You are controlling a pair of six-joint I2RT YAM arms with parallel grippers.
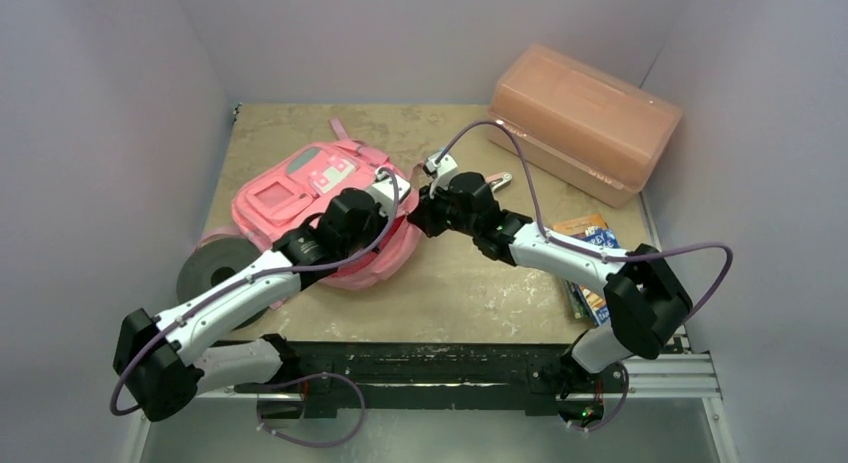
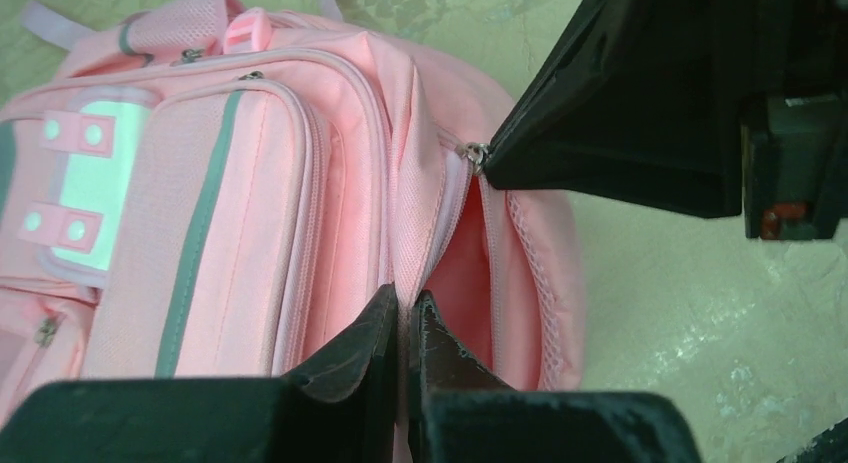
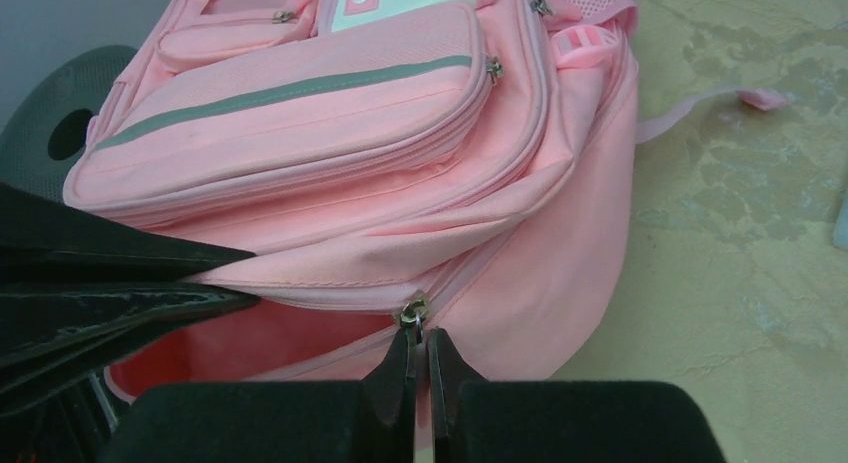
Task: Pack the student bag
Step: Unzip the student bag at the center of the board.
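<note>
Lying face-up on the left half of the marbled surface (image 1: pixel 470 293), the student bag (image 1: pixel 300 198) shows soft pink fabric, ribbed zip tracks and grey stripes on its padded pockets. Its top loop points to the far wall, with the long axis running roughly near to far, on a slant. Left gripper (image 2: pixel 405 323): jaws pinched together on the fabric lip of the gaping main compartment. Right gripper (image 3: pixel 418 358): jaws clamped on the small metal zipper pull (image 3: pixel 412 311). A rigid translucent orange box (image 1: pixel 585 118) sits far right.
</note>
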